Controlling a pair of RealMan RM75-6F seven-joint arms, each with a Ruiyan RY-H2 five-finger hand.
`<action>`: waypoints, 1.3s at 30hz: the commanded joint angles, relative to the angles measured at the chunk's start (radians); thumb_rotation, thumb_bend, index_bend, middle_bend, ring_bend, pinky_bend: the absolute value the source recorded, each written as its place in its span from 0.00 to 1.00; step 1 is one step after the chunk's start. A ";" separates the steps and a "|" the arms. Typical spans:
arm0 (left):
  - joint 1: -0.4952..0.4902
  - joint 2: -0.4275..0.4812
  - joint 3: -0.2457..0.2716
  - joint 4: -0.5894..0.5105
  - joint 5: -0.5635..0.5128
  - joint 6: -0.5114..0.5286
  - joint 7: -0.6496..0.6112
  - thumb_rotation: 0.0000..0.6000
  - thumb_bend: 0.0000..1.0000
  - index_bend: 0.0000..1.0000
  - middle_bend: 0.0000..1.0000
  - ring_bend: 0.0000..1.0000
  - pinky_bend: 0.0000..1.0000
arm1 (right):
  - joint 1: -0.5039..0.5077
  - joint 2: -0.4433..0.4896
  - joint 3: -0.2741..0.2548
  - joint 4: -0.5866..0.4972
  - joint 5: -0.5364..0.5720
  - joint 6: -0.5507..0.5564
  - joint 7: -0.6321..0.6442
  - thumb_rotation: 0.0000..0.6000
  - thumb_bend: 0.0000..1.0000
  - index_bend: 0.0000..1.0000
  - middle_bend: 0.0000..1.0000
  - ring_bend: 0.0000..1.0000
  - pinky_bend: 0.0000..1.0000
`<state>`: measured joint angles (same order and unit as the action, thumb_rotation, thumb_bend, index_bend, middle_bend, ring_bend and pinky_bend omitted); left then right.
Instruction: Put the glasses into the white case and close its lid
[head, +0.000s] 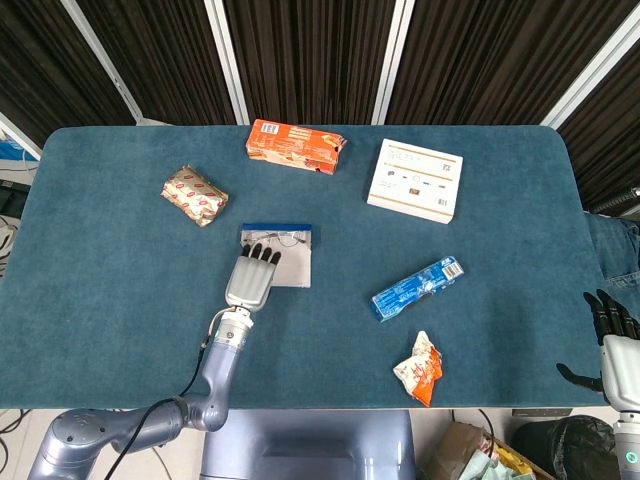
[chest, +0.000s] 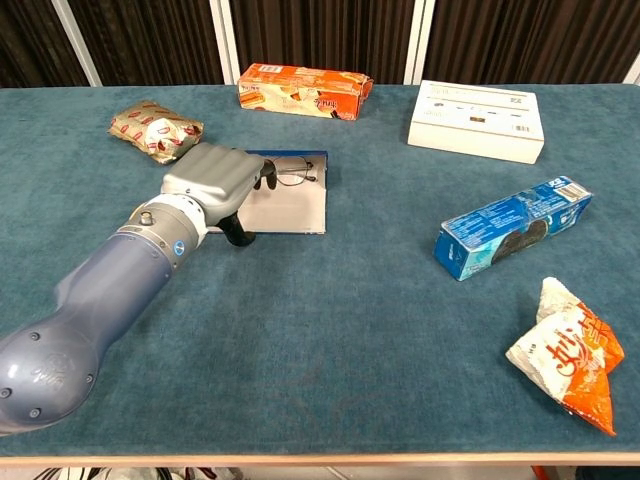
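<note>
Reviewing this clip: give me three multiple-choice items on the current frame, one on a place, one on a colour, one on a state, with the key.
1. Where do the glasses lie?
A. on the open white case, at its far end
B. beside the white box
C. on the gold packet

2. What colour is the long carton on the right half of the table?
A. green
B. blue
C. black

3. How is the right hand?
A. gripping the carton
B. pressing the case lid
C. off the table's right edge, holding nothing

Key:
1 A: the frames sit by the case's blue far edge, just past the left hand.
2 B: its sides are blue.
3 C: it shows only at the head view's right edge, fingers apart.
</note>
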<state>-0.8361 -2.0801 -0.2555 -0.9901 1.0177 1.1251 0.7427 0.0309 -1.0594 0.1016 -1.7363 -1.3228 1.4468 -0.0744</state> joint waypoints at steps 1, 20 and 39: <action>0.000 -0.003 -0.003 0.006 0.004 0.000 -0.001 1.00 0.26 0.29 0.28 0.18 0.23 | 0.000 0.000 0.000 0.000 0.000 0.000 0.001 1.00 0.20 0.05 0.02 0.09 0.16; -0.002 -0.017 -0.020 0.032 0.025 -0.003 0.003 1.00 0.39 0.30 0.28 0.18 0.23 | 0.000 0.005 -0.001 -0.006 0.008 -0.008 0.002 1.00 0.20 0.06 0.02 0.09 0.16; -0.063 -0.064 -0.106 0.135 0.010 0.000 0.023 1.00 0.41 0.39 0.28 0.18 0.23 | 0.000 0.008 -0.002 -0.011 0.010 -0.011 0.005 1.00 0.20 0.06 0.02 0.09 0.16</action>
<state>-0.8904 -2.1368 -0.3529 -0.8699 1.0317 1.1266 0.7638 0.0311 -1.0517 0.0997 -1.7469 -1.3125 1.4357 -0.0696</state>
